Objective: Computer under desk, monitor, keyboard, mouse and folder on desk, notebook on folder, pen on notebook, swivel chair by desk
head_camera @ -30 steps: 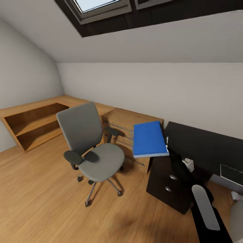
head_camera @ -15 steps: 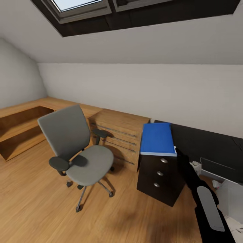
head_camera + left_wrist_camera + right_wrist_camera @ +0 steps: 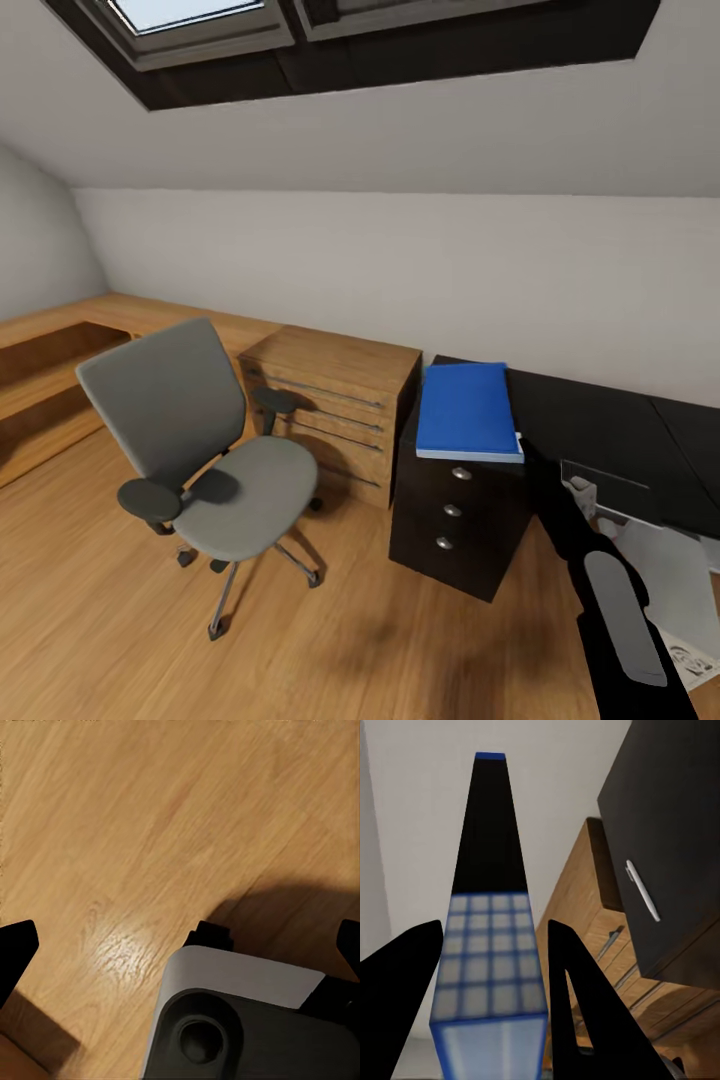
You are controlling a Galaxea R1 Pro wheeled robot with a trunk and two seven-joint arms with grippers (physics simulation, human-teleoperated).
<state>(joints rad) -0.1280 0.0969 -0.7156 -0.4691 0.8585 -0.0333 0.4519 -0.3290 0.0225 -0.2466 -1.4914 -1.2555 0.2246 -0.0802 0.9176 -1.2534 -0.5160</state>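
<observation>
Folder (image 3: 491,975) between right tool (image 3: 491,1020) fingers

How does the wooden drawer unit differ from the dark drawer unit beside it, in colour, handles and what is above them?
The wooden drawer unit is light brown; the dark drawer unit is nearly black. The wooden one has long bar handles across its drawers; the dark one has small round knobs. The blue folder, held by the right gripper, hangs over the dark unit's top; the wooden unit's top is bare. Both stand on the wooden floor against the wall.
</observation>
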